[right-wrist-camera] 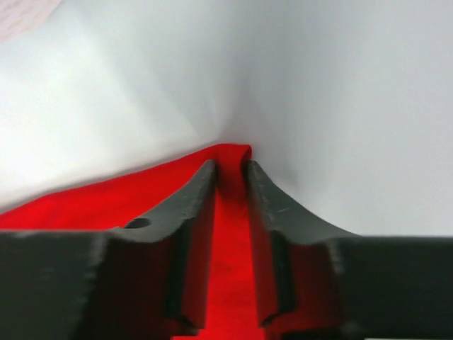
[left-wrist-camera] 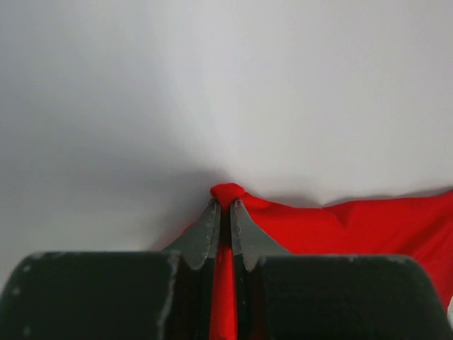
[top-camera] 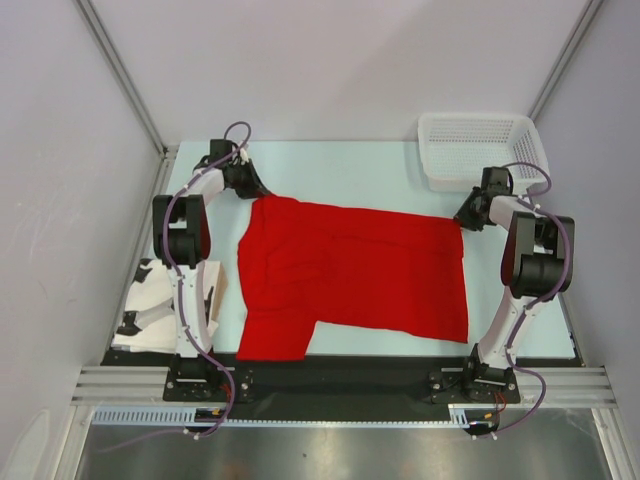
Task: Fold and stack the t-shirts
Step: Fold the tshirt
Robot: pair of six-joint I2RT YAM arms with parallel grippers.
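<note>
At the left edge of the bench (top-camera: pixel 350 168), beside the left arm's base, a white object (top-camera: pixel 148 300) is being seen, too unclear to be identified. Toward the far left corner of the bench, the far left corner of the t-shirt (top-camera: pixel 350 270) is being pinched by the left claw (top-camera: pixel 250 188). In the left wrist view its fingers (left-wrist-camera: pixel 207 230) are being pressed almost together, with a thin fold of red cloth being squeezed between them and a small bunch being pushed out past the tips.

The t-shirt is being kept spread flat across the middle of the bench, reaching most of the way from one arm to the other, with one sleeve being laid toward the near edge on the left.

At the garment's far right corner, cloth is being gripped by the right claw (top-camera: pixel 463 215). In the right wrist view its fingers (right-wrist-camera: pixel 195 212) are being held a little apart, and the narrow gap is being filled by red cloth.

The far right corner of the bench is being occupied by a white mesh basket (top-camera: pixel 478 120), just behind the right claw.
</note>
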